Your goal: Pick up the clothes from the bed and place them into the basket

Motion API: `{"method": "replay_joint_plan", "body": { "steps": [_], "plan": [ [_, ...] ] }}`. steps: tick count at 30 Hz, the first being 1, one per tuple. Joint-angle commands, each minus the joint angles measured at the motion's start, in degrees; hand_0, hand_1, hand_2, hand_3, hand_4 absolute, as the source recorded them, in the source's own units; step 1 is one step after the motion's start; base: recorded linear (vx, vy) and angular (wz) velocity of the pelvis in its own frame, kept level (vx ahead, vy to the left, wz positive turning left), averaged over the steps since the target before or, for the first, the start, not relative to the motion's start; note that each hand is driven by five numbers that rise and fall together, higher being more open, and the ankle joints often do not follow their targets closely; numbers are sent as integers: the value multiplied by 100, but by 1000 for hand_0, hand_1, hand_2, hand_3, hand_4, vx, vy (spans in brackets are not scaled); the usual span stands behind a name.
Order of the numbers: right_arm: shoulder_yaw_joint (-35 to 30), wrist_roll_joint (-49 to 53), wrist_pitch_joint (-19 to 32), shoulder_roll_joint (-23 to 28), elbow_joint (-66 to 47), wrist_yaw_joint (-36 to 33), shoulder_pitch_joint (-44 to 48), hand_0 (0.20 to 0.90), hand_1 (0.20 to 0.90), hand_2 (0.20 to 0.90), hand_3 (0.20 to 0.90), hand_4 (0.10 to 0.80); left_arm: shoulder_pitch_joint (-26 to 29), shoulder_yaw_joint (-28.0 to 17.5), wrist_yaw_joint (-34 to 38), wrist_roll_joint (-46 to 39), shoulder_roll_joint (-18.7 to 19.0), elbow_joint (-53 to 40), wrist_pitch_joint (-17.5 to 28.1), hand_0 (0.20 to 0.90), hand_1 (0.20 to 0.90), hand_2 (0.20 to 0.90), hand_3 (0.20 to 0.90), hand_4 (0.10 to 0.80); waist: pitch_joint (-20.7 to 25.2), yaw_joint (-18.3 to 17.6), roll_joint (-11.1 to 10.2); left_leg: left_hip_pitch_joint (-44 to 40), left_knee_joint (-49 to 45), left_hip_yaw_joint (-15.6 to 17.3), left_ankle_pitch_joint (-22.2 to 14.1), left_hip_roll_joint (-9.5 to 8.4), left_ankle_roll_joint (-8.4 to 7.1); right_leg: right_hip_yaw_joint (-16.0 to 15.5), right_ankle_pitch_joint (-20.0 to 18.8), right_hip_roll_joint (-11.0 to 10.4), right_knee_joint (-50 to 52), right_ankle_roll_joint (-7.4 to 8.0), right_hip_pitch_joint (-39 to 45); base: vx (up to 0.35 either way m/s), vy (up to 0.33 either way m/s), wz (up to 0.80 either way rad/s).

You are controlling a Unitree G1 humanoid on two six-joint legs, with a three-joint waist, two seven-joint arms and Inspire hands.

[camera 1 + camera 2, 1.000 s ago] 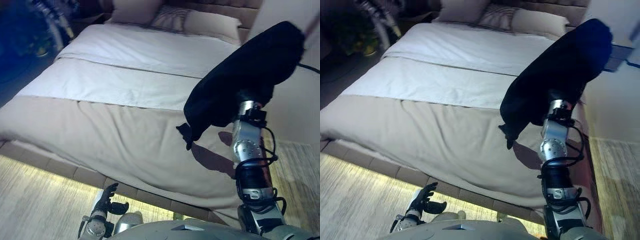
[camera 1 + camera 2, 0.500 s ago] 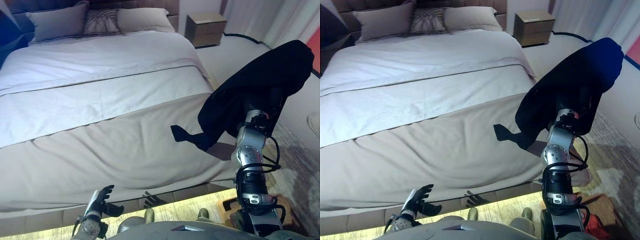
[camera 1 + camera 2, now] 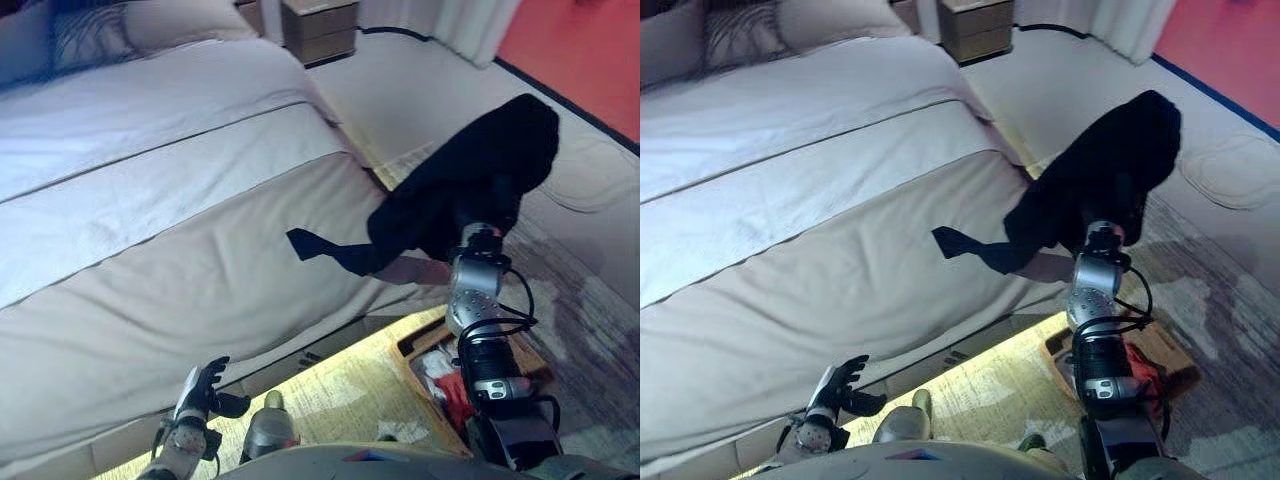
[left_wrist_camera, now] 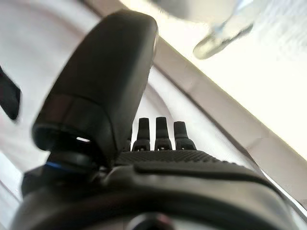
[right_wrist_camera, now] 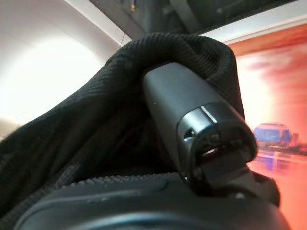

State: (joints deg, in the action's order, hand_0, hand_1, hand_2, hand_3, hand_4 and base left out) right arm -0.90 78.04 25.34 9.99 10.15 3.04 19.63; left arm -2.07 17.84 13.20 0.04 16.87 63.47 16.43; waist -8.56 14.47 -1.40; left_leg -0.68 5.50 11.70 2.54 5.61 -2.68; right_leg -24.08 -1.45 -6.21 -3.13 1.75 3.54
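Note:
A black garment (image 3: 470,190) hangs bunched over my raised right hand, with one end trailing toward the bed (image 3: 150,230). In the right wrist view the cloth (image 5: 86,124) wraps round my right hand (image 5: 192,110), whose thumb presses into it. The garment is held in the air past the bed's corner, above and just behind a brown basket (image 3: 420,338) on the floor. The basket holds red cloth (image 3: 450,385). My left hand (image 3: 200,390) hangs low by the bed's foot, open and empty, and its straight fingers (image 4: 158,134) show in the left wrist view.
The bed has a beige cover and a white sheet, with pillows (image 3: 90,35) at its head. A wooden nightstand (image 3: 320,30) stands beyond it beside a pale curtain (image 3: 470,25). A patterned rug (image 3: 590,330) lies under the basket.
The camera has swung right, so the bed has slid left and the basket has come into view. The black garment stays on my right hand, now off the bed's corner.

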Motion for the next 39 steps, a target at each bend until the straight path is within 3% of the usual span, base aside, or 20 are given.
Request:
{"method": "replay_joint_plan", "body": {
  "steps": [1,5,7,9,10,13,19,27,39],
  "plan": [
    [-298,-1008,507,215,-1158,100,626,300,300,300,200,100,290,-104,215,85,257,-66,291,900,900,900,900,800,394,-127,-144,482,-320,-89,111,-296,60,-87,90,-204,-121,516,657,-78,-78,-83],
    [-286,-1433,648,408,-1195,-92,533,300,300,300,200,100,179,-154,195,181,169,-89,309,900,900,900,900,800,409,-228,-153,423,-317,-188,115,-281,1,-7,61,-149,-140,459,568,-20,-18,-26],
    [-234,-1649,738,500,-1193,-112,520,300,300,300,200,100,104,-194,197,184,143,-86,338,900,900,900,900,800,412,-216,-167,442,-396,-444,70,-301,-21,94,49,-130,-137,421,499,-15,0,-11],
    [-75,-1892,885,678,-1221,-135,613,300,300,300,200,100,-14,-253,219,101,114,-55,398,900,900,900,900,800,400,-162,-190,445,-504,-980,-2,-347,-58,296,52,-100,-123,364,404,-39,9,-12],
    [-31,-1972,966,734,-1242,-156,663,300,300,300,200,100,-55,-281,202,93,108,-34,424,900,900,900,900,800,403,-145,-186,448,-497,-1091,-5,-352,-71,350,56,-88,-125,355,380,-56,15,-30],
    [4,-2131,1093,876,-1399,-301,729,300,300,300,200,100,-84,-328,134,228,121,-26,404,900,900,900,900,800,411,-135,-126,438,-273,-1036,130,-260,-130,329,101,-87,-130,375,409,-37,29,-30],
    [-65,-2034,838,981,-1324,-852,642,300,300,300,200,100,19,-312,122,233,240,-59,335,900,900,900,900,800,487,-204,-74,316,-235,-1022,101,-281,-134,265,123,-163,-110,404,477,7,43,3],
    [-310,-1907,696,932,-340,-1454,257,300,300,300,200,100,120,-208,95,132,239,-70,239,900,900,900,900,800,540,-290,-59,206,-165,-959,82,-256,-135,304,132,-161,-134,405,474,0,0,0],
    [-809,-1641,1207,1050,1225,-1919,-236,300,300,300,200,100,-35,-93,85,66,161,-75,313,900,900,900,900,800,427,-286,40,296,-134,-999,119,-214,-174,246,104,-136,-150,426,376,-22,-21,0]
  ]
}}
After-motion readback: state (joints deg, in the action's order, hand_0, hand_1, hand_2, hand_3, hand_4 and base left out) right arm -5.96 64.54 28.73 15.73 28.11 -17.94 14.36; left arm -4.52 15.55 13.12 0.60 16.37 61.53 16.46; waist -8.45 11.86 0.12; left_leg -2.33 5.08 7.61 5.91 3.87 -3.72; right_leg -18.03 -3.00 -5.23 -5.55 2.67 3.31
